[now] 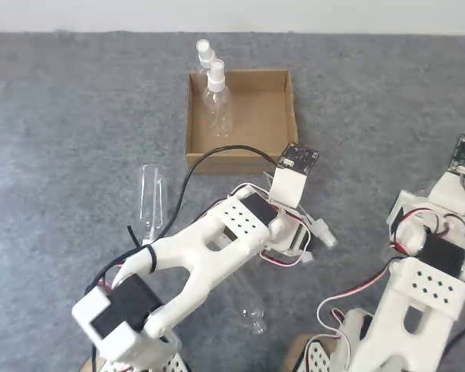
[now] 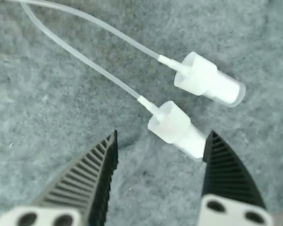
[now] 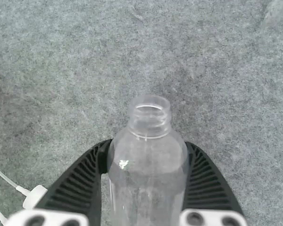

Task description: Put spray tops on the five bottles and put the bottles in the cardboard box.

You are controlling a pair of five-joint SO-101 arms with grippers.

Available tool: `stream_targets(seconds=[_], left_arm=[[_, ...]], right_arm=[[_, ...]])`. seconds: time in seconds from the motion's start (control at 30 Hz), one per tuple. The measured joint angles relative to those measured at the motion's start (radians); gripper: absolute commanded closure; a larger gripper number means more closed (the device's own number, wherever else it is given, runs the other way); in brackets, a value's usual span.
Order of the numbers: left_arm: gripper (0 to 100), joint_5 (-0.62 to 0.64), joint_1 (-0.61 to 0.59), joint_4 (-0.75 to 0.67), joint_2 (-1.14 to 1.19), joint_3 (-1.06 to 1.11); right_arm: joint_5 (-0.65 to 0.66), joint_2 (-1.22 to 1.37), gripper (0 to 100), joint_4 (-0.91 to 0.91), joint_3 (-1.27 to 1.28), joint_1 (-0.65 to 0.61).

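Note:
Two white spray tops with long tubes lie side by side on the grey carpet. My left gripper is open just above the nearer spray top, a finger on each side of it; the other top lies just beyond. From above, the left gripper is in front of the cardboard box, beside the tops. My right gripper is shut on a clear bottle with an open neck, held upright. One capped bottle is in the box, another at its far corner.
A clear uncapped bottle is on the carpet left of the left arm. Another clear bottle lies near the arm bases. A spray top shows beside the right gripper. Open carpet stretches to the far left and far right.

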Motion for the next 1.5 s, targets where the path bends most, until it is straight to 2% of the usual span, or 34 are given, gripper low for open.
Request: stream_targets(seconds=[0.2, 0.5, 0.73, 1.23, 1.5], left_arm=[[79, 0.005, 0.000, -0.034, 0.132, -0.048], [87, 0.008, 0.002, 0.064, 0.285, -0.222], [94, -0.011, 0.003, 0.114, 0.287, -0.242], [99, -0.163, -0.002, 0.209, 0.233, -0.242], [99, -0.175, -0.133, 0.239, 0.153, -0.242]], right_arm=[[0.000, 0.000, 90.5, 0.000, 0.000, 0.000], [0.000, 0.000, 90.5, 0.000, 0.000, 0.000], [0.000, 0.000, 90.5, 0.000, 0.000, 0.000], [0.000, 0.000, 90.5, 0.000, 0.000, 0.000], [0.000, 0.000, 90.5, 0.000, 0.000, 0.000]])
